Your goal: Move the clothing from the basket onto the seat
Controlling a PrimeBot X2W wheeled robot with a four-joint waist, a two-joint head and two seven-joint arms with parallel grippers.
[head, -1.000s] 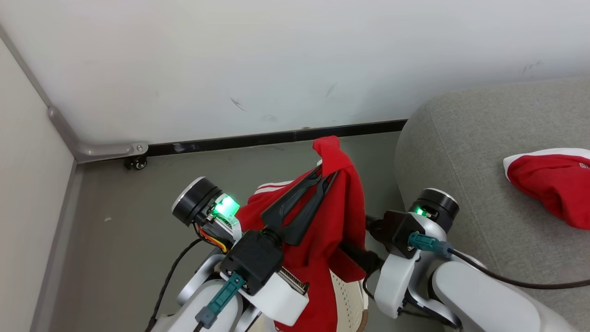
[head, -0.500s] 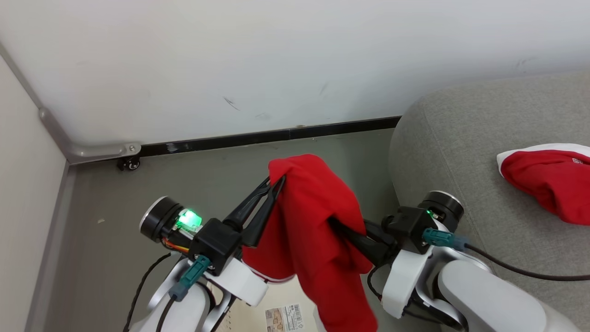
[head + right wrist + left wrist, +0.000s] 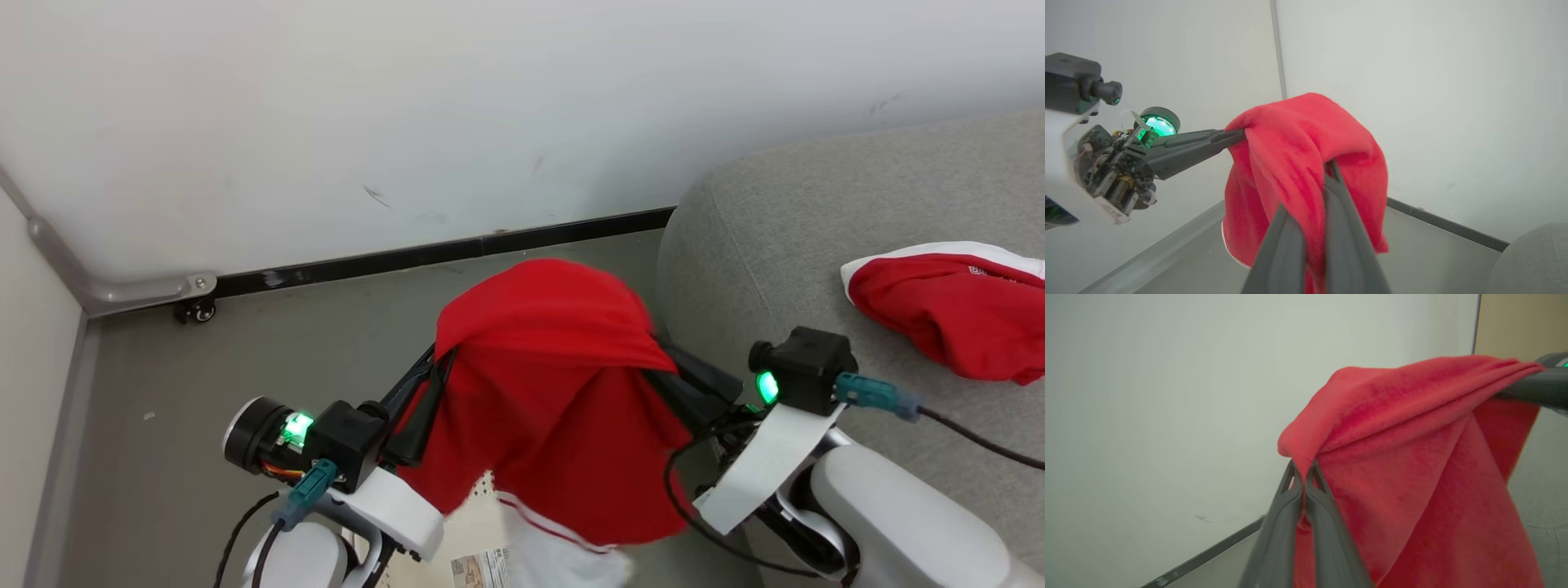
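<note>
Garment (image 3: 555, 392) slung like a hammock between both arms, lifted clear of basket (image 3: 480, 523) and hanging above it. Left jaws closed on one upper fold, tips pinched together with red cloth between them in the left wrist view. Right jaws likewise clamped on the opposite fold, cloth draped over and between them in the right wrist view. Long axis of the held span running left to right across the head view, loose tail with white panel and thin white stripe dangling toward the basket floor. Seat (image 3: 775, 245) to the right of the load and just beside the right arm, hence nearer the right jaws than the left. Next demand, as judged: a rightward carry with the right grip maintained. Second red piece (image 3: 939, 318) already lying on the seat, well apart from the held one. Fabric soft, bright red, fleecy-looking; likely to sag and swing, tail liable to snag on the basket.
</note>
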